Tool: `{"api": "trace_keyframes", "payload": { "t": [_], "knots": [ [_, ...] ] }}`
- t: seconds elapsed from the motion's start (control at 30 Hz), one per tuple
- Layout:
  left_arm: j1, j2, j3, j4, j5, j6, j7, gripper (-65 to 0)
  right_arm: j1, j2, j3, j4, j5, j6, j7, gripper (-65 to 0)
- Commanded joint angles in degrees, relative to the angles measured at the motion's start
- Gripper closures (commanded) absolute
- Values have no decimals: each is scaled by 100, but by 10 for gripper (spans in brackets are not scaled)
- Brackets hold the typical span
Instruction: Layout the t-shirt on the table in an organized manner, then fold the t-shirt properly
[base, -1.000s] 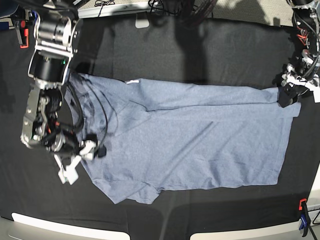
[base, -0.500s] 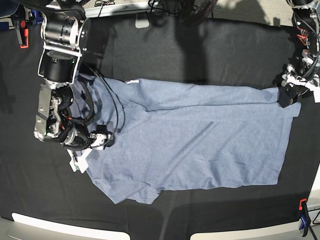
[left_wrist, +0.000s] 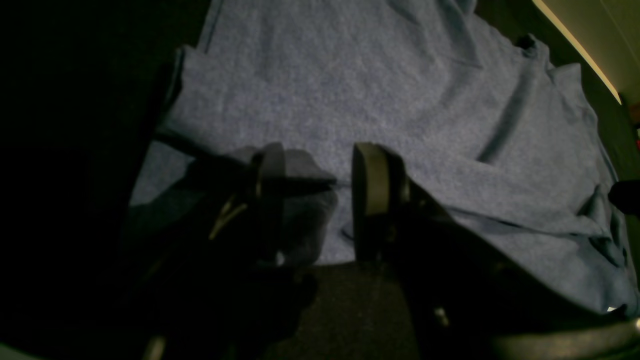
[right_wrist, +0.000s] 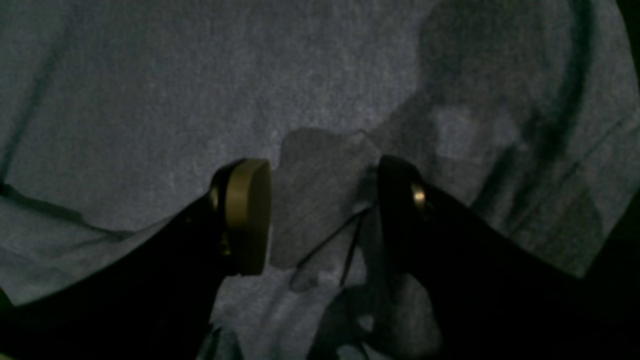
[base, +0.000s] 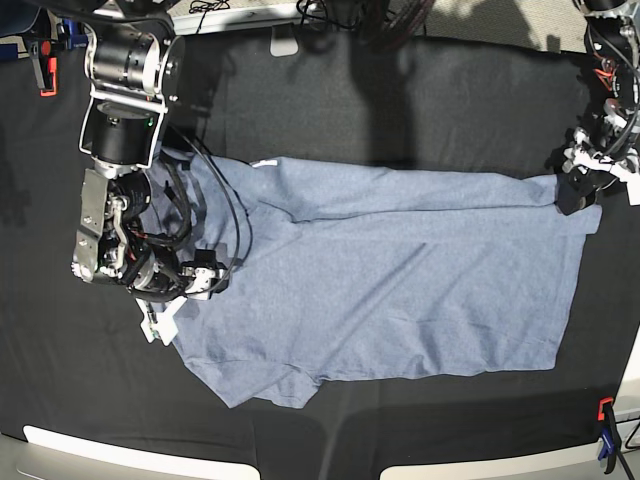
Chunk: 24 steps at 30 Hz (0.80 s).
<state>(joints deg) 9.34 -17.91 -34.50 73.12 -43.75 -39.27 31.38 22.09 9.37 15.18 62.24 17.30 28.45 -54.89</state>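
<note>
**A:** Left wrist view: the left gripper (left_wrist: 317, 195) stands at the hem edge of the blue-grey t-shirt (left_wrist: 380, 100), its fingers (left_wrist: 370, 185) apart with nothing clamped between them, only flat cloth beneath. Why park there?

**B:** My guess is that a corner is the place to pin or tug from, so the shirt can be drawn flat. The black tabletop (left_wrist: 345, 305) shows just below the hem, so the fingers sit right at the boundary.

**A:** Right wrist view: the right gripper (right_wrist: 320, 215) hangs over rumpled fabric, fingers (right_wrist: 247, 210) likewise spread and empty. Thin dark creases in the cloth show in the gap; no cloth is pinched.

**B:** That puts it above the sleeve end, I'd judge, ready to take hold of a fold.

**A:** Base view: the t-shirt (base: 400, 270) lies spread across the middle of the tabletop (base: 400, 90), plain side up, the end under the right gripper (base: 185, 290) creased and doubled over. The left gripper (base: 580, 185) rests at the far upper corner.

**B:** Opposite ends, then: placed to stretch it out before any folding, I'd say.
</note>
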Motion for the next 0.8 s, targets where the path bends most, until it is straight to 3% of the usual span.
{"api": "trace_keyframes", "payload": {
  "t": [0.0, 0.4, 0.5, 0.63, 0.77],
  "knots": [
    [-42, -98, -31, 87, -131, -73, -138, -207, 186, 46, 13, 83, 42, 4, 85, -329],
    [-39, -98, -31, 85, -131, -73, -138, -207, 138, 46, 13, 83, -79, 4, -111, -317],
    [-31, -98, -31, 85, -133, -73, -140, -207, 136, 46, 13, 83, -68, 4, -70, -260],
    [7, -98, -31, 85, -129, -73, -140, -207, 118, 46, 13, 83, -46, 9, -96, -243],
    [20, -98, -31, 83, -131, -73, -140, -207, 107, 48, 13, 83, -70, 76, -7, -114]
  ]
}}
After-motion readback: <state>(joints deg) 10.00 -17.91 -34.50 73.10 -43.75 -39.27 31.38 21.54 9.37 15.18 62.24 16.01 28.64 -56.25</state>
